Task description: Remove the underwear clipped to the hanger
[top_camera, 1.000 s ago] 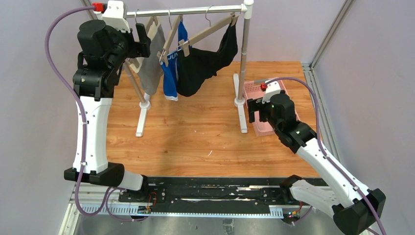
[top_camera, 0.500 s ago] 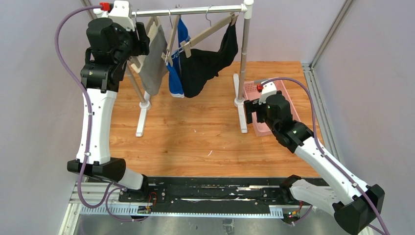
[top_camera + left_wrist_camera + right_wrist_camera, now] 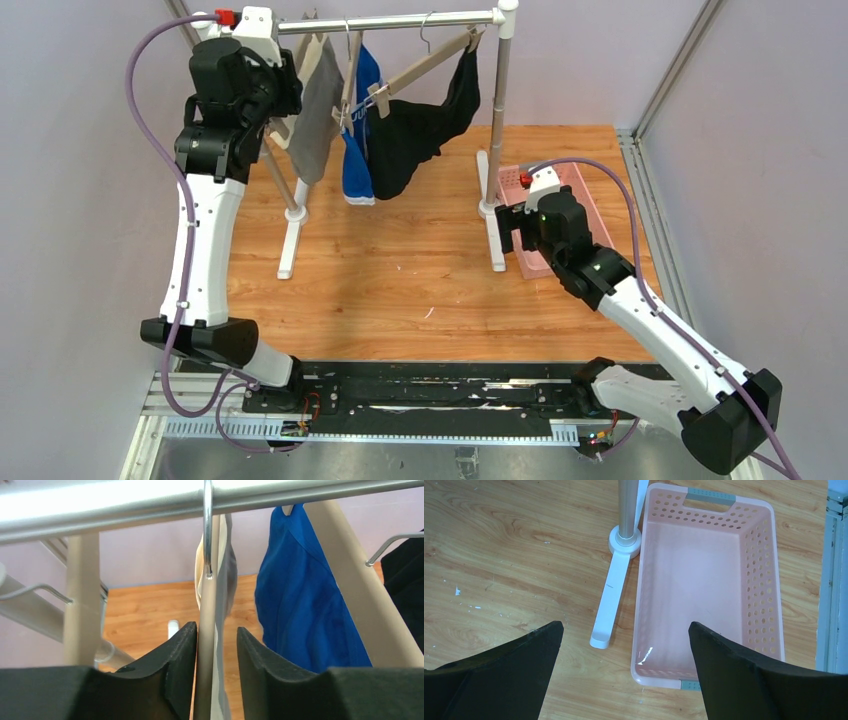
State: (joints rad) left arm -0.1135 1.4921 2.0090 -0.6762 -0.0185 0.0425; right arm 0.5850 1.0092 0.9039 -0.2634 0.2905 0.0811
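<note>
Three briefs hung from wooden hangers on the rail [image 3: 400, 20] at the far edge of the table [image 3: 400, 290]. The grey underwear [image 3: 315, 95] was at the left, the blue underwear [image 3: 358, 160] was in the middle, and the black underwear [image 3: 420, 130] was slung under a tilted hanger at the right.

We saw the left gripper [image 3: 216, 630] raised to the rail's left end. Its jaws stood narrow around the grey underwear's hanger [image 3: 205, 645]. One pad [image 3: 180, 655] touched the hanger's stem. The other pad [image 3: 255, 655] stood just apart from the cloth, with a sliver of floor showing between them. The blue underwear hung close beside that pad, and the rail crossed directly above the fingers. The rack's left post [image 3: 82, 595] rose just on the other side, so the gripper was hemmed in on both sides and overhead. The left wall [image 3: 70, 200] ran near the raised left arm.

The right gripper [image 3: 625, 626] hung low on the right with its jaws wide and nothing between them. It was above the rack's right foot [image 3: 614, 595] and the pink basket [image 3: 769, 580]. The basket lay just beside that foot, near the table's right edge.

Open wood stretched from the rack's two feet to the arms' bases.
</note>
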